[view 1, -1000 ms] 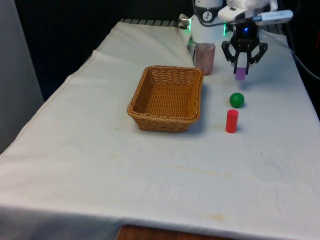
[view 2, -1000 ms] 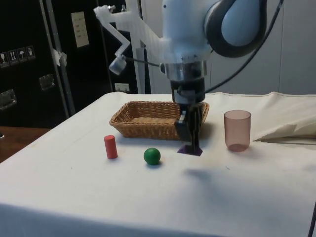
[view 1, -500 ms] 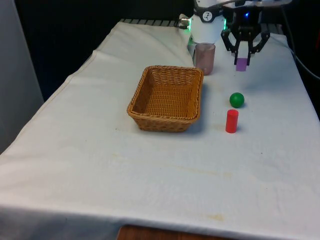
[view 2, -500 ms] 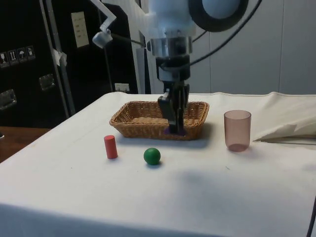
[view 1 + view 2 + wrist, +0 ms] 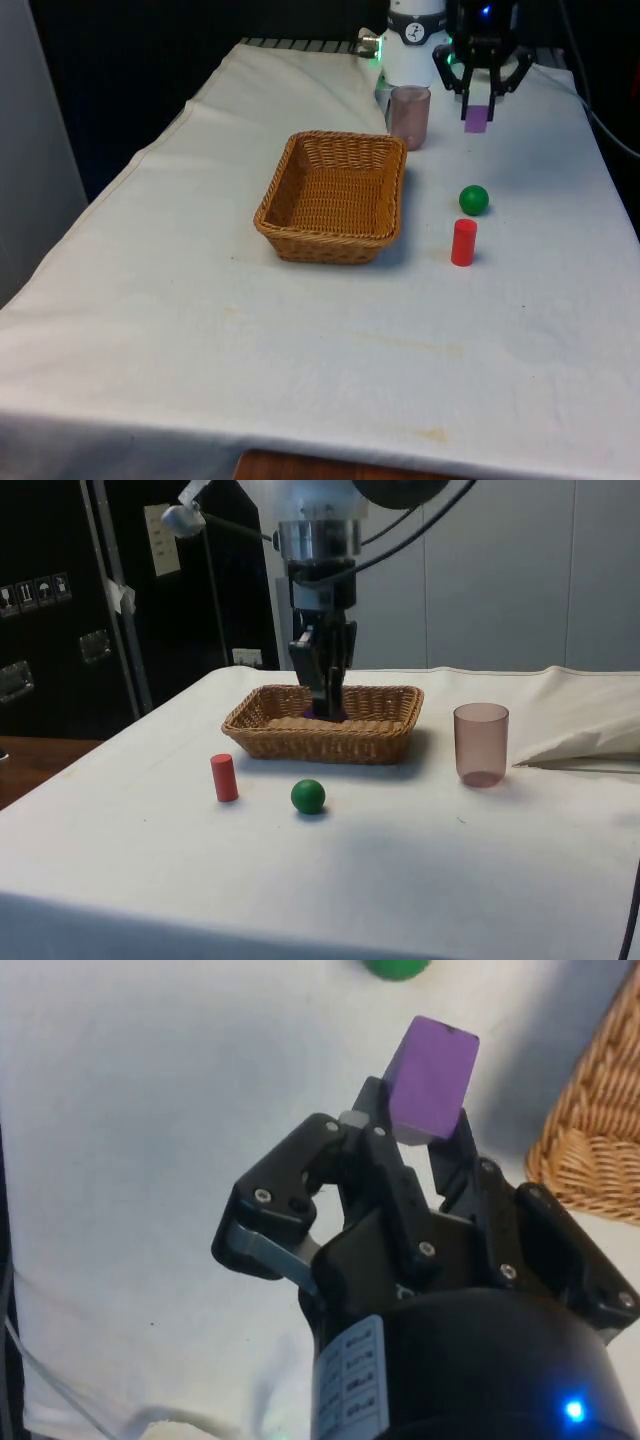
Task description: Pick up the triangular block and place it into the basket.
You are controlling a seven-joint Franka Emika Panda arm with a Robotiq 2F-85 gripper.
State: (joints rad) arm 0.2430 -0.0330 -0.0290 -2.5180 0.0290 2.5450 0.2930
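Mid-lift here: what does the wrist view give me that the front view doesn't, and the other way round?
Wrist view alone: the fingers clamped on the purple block's sides, close up, with cloth directly beneath it, the basket rim off to one side.

Front view alone: the whole table layout, with the pink cup and red cylinder, and the basket's empty interior.

Both: the hand holding the block above the cloth, the green ball and the basket.

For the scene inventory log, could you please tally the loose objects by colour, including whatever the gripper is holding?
Purple: 1, the triangular block held in the gripper
Green: 1, the ball
Red: 1, the cylinder
Pinkish translucent: 1, the cup
Tan wicker: 1, the basket
Total: 5
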